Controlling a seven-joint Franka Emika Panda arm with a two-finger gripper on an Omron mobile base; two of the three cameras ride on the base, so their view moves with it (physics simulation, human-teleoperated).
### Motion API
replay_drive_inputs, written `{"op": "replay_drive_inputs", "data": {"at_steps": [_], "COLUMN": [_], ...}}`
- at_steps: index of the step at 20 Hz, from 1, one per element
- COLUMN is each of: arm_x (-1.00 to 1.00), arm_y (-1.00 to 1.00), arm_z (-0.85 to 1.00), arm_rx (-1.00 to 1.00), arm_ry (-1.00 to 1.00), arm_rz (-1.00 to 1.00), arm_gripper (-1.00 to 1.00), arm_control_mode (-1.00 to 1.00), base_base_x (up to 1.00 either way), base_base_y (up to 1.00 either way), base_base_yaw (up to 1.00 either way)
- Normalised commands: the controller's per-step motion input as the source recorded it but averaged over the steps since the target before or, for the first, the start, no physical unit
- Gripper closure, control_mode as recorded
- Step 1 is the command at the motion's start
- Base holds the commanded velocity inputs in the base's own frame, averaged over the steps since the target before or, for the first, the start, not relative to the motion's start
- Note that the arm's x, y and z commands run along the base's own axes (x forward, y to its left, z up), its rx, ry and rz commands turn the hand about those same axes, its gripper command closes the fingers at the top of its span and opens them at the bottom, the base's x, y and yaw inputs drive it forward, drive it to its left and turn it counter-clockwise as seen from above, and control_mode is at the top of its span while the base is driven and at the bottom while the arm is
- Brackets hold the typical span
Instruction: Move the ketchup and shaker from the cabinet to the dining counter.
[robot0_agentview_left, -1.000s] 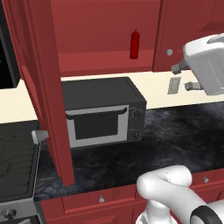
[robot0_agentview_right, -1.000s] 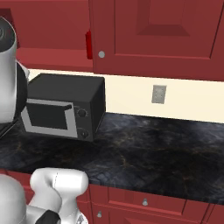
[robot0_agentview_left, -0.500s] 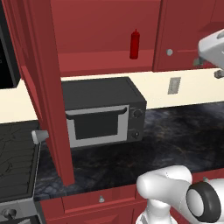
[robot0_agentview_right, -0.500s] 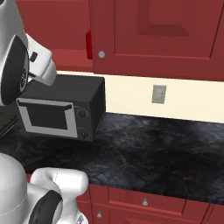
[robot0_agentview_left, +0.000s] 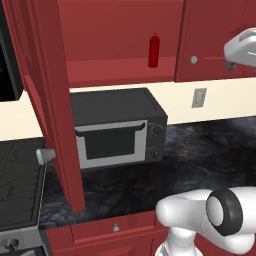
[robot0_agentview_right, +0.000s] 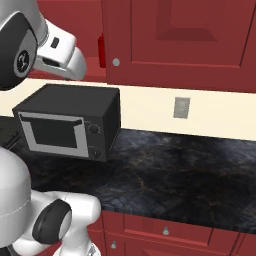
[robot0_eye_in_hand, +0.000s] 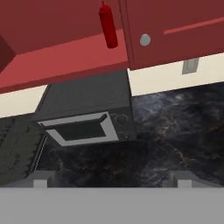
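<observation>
The ketchup (robot0_agentview_left: 154, 51) stands upright on the red shelf of the open cabinet (robot0_agentview_left: 115, 70), near the edge of the closed right door. In the hand view the ketchup (robot0_eye_in_hand: 108, 26) is far ahead, at the top centre, above the shelf (robot0_eye_in_hand: 65, 59). My gripper (robot0_eye_in_hand: 111, 180) is open, with its two fingertips (robot0_eye_in_hand: 41, 180) wide apart and nothing between them. It hangs well short of the cabinet. In the right base view a thin strip of the ketchup (robot0_agentview_right: 101, 50) shows beside the door edge. The shaker and the dining counter are out of view.
A dark microwave (robot0_agentview_left: 117, 127) sits on the black marbled counter (robot0_agentview_left: 210, 150) under the cabinet. The cabinet's open left door (robot0_agentview_left: 50, 100) juts out over the counter edge. The closed right door (robot0_agentview_left: 215, 35) has a round silver knob (robot0_agentview_left: 193, 59). A stove (robot0_agentview_left: 20, 185) lies at the left.
The white hand has risen toward the upper right of the left base view. The gripper has stayed open and the ketchup has not moved.
</observation>
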Motion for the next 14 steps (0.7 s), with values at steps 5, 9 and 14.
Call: {"op": "replay_drive_inputs", "data": {"at_steps": [5,9,14], "arm_x": [0.31,0.4,0.39], "arm_y": [-0.01,0.0,0.0], "arm_z": [-0.27,-0.32,-0.07], "arm_rx": [-0.12,-0.07,-0.01], "arm_ry": [0.0,0.01,0.0], "arm_rz": [-0.02,0.0,0.0], "arm_gripper": [-1.0,-1.0,-1.0], "arm_control_mode": [-1.0,-1.0,-1.0], "base_base_x": [0.0,0.0,0.0], "base_base_y": [0.0,0.0,0.0], "base_base_yaw": [0.0,0.0,0.0]}}
